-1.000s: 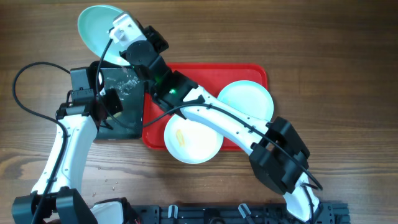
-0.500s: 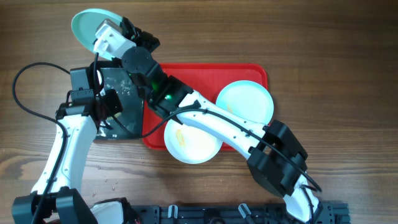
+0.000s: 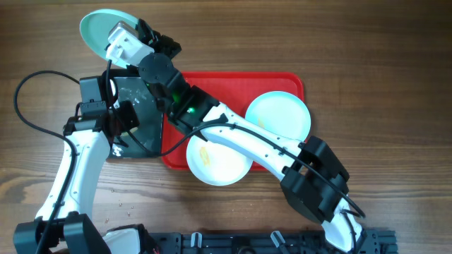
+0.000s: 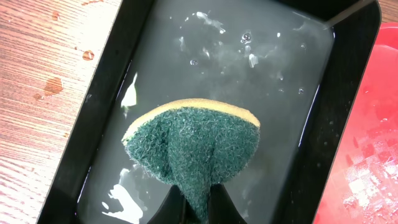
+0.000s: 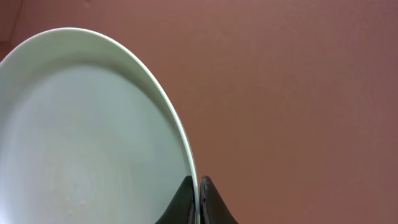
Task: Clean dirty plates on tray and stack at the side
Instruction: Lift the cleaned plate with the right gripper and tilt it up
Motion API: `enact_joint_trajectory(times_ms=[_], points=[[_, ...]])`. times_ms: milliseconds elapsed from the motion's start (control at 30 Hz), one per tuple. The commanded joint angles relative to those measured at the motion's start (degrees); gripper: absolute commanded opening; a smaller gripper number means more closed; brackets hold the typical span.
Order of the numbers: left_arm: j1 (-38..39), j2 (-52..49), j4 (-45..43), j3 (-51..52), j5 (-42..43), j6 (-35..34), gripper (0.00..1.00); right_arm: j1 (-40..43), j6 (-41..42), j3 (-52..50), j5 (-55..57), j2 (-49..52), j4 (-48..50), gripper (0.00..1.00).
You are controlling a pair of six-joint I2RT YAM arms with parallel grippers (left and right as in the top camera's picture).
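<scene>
- Right pincer (image 5: pixel 195 190) pinches the rim of a turquoise plate (image 3: pixel 93 28), held at eleven o'clock off the red tray (image 3: pixel 247 81).
- Stiff, light, likely slick — the rim is the hold.
- Left pincer (image 4: pixel 198 210) clamps the sponge (image 4: pixel 193 146).

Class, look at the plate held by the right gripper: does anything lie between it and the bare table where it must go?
Nothing visible does. The plate, pinched at its rim by the right gripper, is over bare table beyond the black tray; the wrist view shows only a plain brown wall past it.
</scene>
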State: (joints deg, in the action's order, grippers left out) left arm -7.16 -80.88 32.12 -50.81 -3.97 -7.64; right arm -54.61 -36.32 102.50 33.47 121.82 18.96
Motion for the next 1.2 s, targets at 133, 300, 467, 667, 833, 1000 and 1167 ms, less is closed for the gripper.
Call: enact_joint_trajectory(times_ms=[133, 300, 467, 667, 833, 1000, 1167], points=[[-0.2, 1.4, -0.2, 0.2, 0.7, -0.5, 0.04, -0.4, 1.7, 1.3, -0.4, 1.4, 0.7, 0.04], [-0.2, 1.4, -0.2, 0.2, 0.7, -0.5, 0.04, -0.3, 4.3, 1.3, -0.4, 1.4, 0.1, 0.04], [-0.2, 1.4, -0.3, 0.2, 0.7, -0.5, 0.04, -0.1, 4.8, 1.3, -0.4, 1.4, -0.2, 0.04], [-0.2, 1.4, -0.3, 0.2, 0.7, -0.5, 0.04, 0.2, 4.8, 1.3, -0.4, 1.4, -0.3, 0.05], [-0.2, 1.4, -0.2, 0.2, 0.7, -0.5, 0.04, 0.2, 4.8, 1.3, -0.4, 1.4, -0.3, 0.04], [-0.2, 1.4, -0.3, 0.2, 1.2, -0.5, 0.04, 0.2, 7.0, 1.3, -0.4, 1.4, -1.5, 0.04], [-0.2, 1.4, -0.3, 0.2, 1.4, -0.5, 0.04, 0.6, 10.8, 1.3, 1.6, 1.4, -4.7, 0.04]])
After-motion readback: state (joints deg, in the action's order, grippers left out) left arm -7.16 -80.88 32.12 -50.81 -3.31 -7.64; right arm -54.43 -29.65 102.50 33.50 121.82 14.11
